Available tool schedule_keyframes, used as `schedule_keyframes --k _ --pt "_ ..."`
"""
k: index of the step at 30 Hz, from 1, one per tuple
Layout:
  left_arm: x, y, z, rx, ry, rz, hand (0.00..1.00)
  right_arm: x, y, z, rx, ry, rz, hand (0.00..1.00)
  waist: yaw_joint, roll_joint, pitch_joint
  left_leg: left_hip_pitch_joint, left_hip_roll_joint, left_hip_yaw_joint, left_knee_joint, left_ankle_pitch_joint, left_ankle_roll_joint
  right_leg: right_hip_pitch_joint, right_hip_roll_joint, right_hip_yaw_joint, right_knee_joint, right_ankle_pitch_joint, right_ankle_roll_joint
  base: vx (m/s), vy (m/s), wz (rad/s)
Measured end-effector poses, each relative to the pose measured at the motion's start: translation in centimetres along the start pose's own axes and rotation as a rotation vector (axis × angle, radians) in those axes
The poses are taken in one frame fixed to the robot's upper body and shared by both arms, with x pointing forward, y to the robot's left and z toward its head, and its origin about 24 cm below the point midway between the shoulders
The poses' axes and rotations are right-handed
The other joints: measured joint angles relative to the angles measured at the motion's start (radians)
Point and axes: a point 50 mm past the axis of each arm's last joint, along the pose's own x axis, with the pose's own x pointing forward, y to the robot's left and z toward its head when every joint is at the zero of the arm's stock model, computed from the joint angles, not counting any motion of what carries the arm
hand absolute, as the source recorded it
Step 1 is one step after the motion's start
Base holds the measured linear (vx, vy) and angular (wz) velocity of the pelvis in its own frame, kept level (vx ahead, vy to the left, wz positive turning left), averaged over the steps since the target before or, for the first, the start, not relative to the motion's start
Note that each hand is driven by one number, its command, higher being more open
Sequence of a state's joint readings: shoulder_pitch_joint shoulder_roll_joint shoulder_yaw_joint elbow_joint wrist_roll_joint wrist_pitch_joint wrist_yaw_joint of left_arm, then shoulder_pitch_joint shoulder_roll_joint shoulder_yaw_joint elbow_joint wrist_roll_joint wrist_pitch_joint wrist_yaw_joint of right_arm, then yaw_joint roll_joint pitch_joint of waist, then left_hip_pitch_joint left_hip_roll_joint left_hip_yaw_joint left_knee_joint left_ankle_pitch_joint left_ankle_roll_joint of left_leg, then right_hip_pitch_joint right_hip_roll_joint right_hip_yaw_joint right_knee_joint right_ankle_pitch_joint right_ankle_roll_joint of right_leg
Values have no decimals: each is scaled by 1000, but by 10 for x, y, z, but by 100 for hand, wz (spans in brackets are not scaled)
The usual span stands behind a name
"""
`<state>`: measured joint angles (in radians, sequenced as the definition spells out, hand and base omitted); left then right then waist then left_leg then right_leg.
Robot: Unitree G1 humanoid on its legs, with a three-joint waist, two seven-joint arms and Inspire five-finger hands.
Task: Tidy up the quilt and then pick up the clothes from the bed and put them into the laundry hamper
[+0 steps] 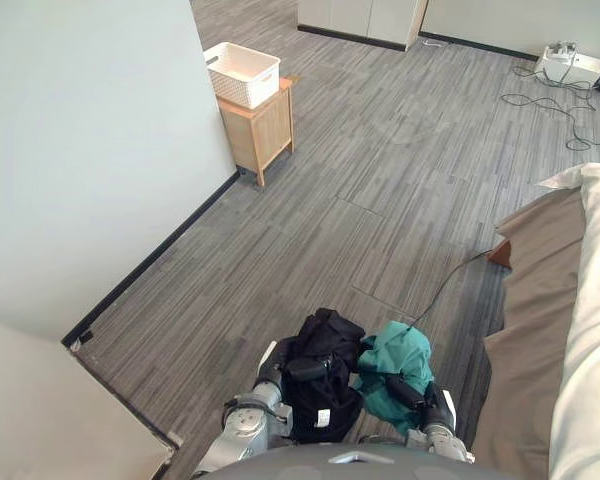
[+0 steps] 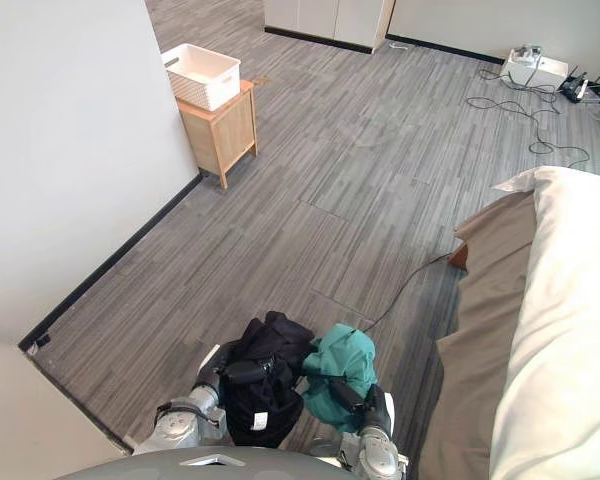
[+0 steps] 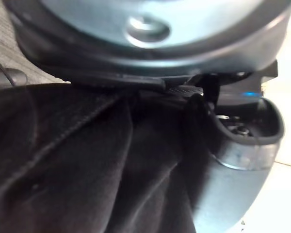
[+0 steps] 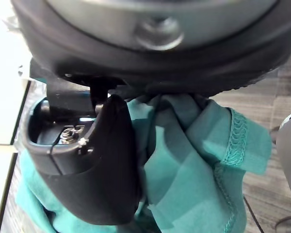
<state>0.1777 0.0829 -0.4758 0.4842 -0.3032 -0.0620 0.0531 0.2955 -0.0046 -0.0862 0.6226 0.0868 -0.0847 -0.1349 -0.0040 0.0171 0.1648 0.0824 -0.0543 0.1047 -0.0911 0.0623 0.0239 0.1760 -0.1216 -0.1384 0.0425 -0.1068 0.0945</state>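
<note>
Black cloth is what my left hand has: the fingers are curled tight round a crumpled black garment, bunched close against the robot's front. On the other side, my right hand is clenched on a bunched teal garment, with dark fingers wrapped across it and the thumb pressed into the folds. The two bundles touch each other above the grey plank floor. The bed's edge is close on my right, with a brown sheet and a white quilt that looks smooth, so I judge the tidying done and the carrying step in hand. The white slatted plastic laundry hamper sits on top of a small light-wood side table by the wall, well apart from me. Next I need to walk there, keep both grips closed, and release over its open rim.
</note>
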Motion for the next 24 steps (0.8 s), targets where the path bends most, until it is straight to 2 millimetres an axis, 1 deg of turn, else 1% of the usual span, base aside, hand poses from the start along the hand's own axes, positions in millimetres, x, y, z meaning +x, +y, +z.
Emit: schedule_keyframes --k 2,6,7,11,13,14,16,18,20,21,22,23,24 --pt "0 1 -5 3 22 3 0 1 3 -2 -12 9 16 0 0 -8 -8 2 2 -2 0 -1 1 10 1 -3 -13 1 -1 65 -36 4" --pt "-2 7 -16 14 67 26 0 1 11 1 -59 -8 61 0 0 -9 -9 10 5 -6 0 -2 1 24 2 -7 -23 1 -1 16 -21 2" --pt "-12 12 -29 29 110 37 0 -7 24 1 -153 -36 170 0 -4 -13 -32 27 4 -14 0 -15 -3 43 3 -12 -26 -8 -12 0 0 0" --pt "-12 13 -29 28 110 40 0 -7 24 1 -153 -39 170 0 -2 -13 -32 26 3 -17 -1 -15 -3 43 3 -16 -27 -9 -12 0 0 2" --pt "-12 18 -30 28 116 56 0 -5 24 3 -151 -41 171 0 -4 -13 -33 19 1 -27 -1 -20 -7 39 3 -30 -27 -17 -12 -5 -5 17" --pt "-9 23 -31 5 122 76 0 -1 24 4 -149 -33 166 0 -4 -13 -35 7 0 -35 -1 -23 -11 32 3 -42 -28 -22 -13 -14 -21 22" --pt "-7 30 -34 -23 136 112 0 4 22 2 -139 -8 159 0 -2 -13 -36 -5 -1 -43 0 -26 -8 24 3 -52 -28 -29 -17 -3 -29 17" --pt "-7 49 -37 -61 157 196 0 11 20 2 -116 22 149 0 -1 -14 -36 -22 -2 -43 0 -34 -7 8 4 -52 -28 -34 -18 45 -30 3" --pt "-9 63 -39 -90 169 255 0 14 18 2 -85 41 139 0 -1 -17 -36 -32 -1 -36 5 -44 -12 -5 4 -50 -25 -40 -19 107 -30 -9" --pt "-11 74 -41 -126 173 310 0 17 19 3 -54 57 136 0 1 -24 -35 -65 3 -24 49 -76 -17 -26 4 -43 -10 -48 -21 144 -28 -16" --pt "-12 82 -40 -136 173 341 0 20 20 4 -49 62 138 0 4 -29 -26 -108 12 -14 139 -119 -29 -38 4 -38 3 -54 -28 158 -38 -21" --pt "-12 87 -39 -144 169 361 0 22 22 6 -43 62 140 0 8 -31 -13 -136 23 -4 210 -153 -32 -39 9 -30 9 -59 -35 135 -64 -60" --pt "-10 97 -33 -155 151 424 0 26 20 13 -52 48 130 0 31 -18 22 -204 81 32 427 -255 -86 -27 38 -17 6 -74 -62 118 -77 -64"
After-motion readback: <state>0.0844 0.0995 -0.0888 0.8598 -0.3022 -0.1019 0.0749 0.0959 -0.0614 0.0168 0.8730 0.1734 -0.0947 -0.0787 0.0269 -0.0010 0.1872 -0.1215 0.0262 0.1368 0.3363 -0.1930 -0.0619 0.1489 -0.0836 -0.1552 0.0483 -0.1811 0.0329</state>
